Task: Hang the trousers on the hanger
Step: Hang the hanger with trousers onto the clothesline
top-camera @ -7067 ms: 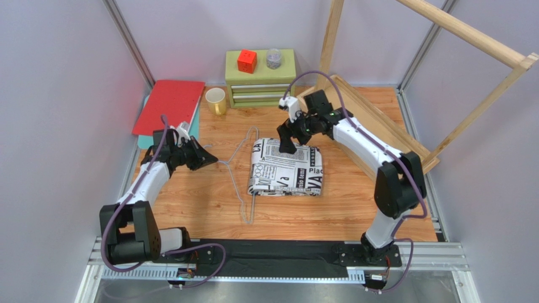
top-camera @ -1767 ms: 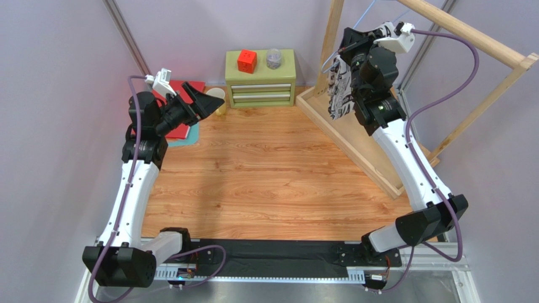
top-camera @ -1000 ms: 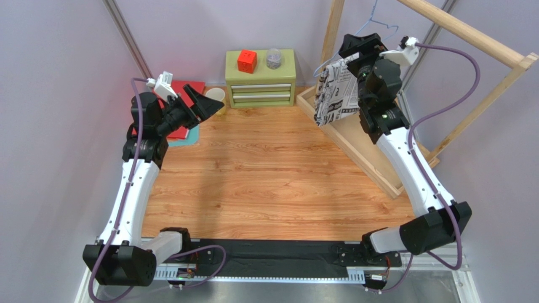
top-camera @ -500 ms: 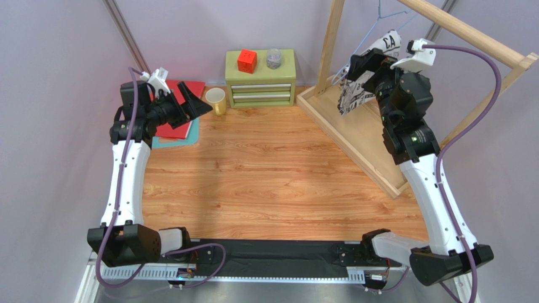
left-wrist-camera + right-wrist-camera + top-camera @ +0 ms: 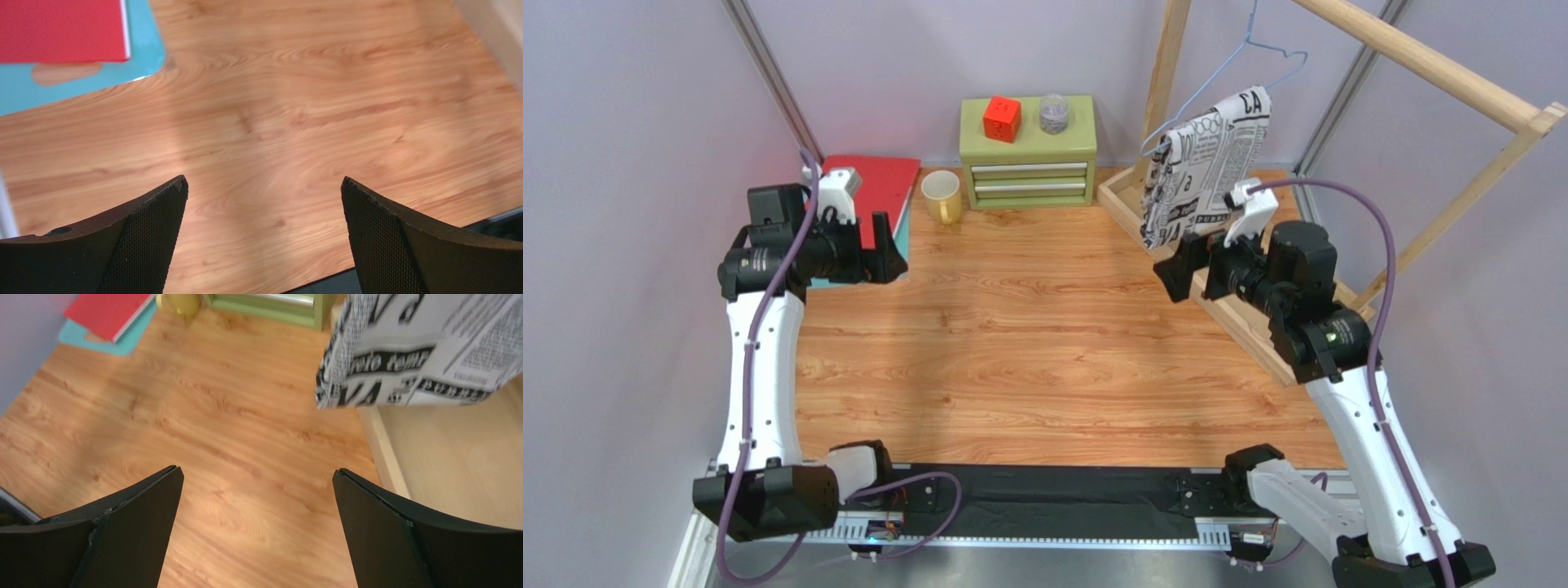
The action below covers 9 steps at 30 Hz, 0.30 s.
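**While the trousers point(image 5: 1204, 165) hang over the hanger point(image 5: 1259, 39), both grippers sit open and apart from them**

Where the wooden table point(image 5: 1014, 355) meets its left rear corner, a flat red board point(image 5: 873, 184) lies on a teal mat point(image 5: 37, 92) with rounded corners. The left arm rises straight up from its base, bends at the elbow and reaches level to the right. The left gripper point(image 5: 264, 182) hovers over bare wood grain beside the mat. Its two black fingers, meshed on their inner faces, are spread wide with nothing between them.

Further right at the back stands a round yellow mug point(image 5: 941, 194). Next to it is a boxy pale green drawer chest point(image 5: 1028, 159). A red cube point(image 5: 1001, 119) and a small clear jar point(image 5: 1053, 113) sit on top of the chest.

Right of the chest, the soft white cloth of the trousers is folded and hangs limp, printed all over with black headlines and columns of text. It is draped over the thin blue-grey wire hanger, inside the big light wooden rack point(image 5: 1431, 67). The hanger's hook runs off the top of the overhead view, so where it catches cannot be seen.

The right arm climbs from its base at the near right and bends at the elbow, with its wrist pointing left. The right gripper point(image 5: 257, 471) is raised, just in front of the trousers' bottom edge and not touching it. Its smooth black fingers are parted wide over bare table, and the printed hem hangs above them to the right.
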{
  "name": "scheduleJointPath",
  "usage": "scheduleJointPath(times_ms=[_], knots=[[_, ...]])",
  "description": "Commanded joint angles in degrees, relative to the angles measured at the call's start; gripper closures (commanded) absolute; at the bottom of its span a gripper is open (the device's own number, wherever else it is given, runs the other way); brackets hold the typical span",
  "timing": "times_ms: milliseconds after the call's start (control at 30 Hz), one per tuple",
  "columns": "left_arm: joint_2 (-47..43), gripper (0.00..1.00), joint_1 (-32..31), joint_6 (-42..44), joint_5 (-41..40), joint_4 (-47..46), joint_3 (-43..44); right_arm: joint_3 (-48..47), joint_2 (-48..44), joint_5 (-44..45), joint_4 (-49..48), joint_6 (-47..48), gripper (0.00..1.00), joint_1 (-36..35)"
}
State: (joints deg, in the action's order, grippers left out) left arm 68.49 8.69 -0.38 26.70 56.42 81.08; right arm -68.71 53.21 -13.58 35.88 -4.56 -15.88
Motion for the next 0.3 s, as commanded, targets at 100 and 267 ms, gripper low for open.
scheduleJointPath(times_ms=[100,267], knots=[[-11.3,0.01,0.2,14.1,-8.9,3.4,-10.1,11.5,-8.8,-2.9,1.5,2.7,0.0,3.0],[-15.0,0.0,0.2,15.7,-10.4,2.5,-11.7,10.4,-12.3,-1.9,2.8,3.9,0.0,3.7]])
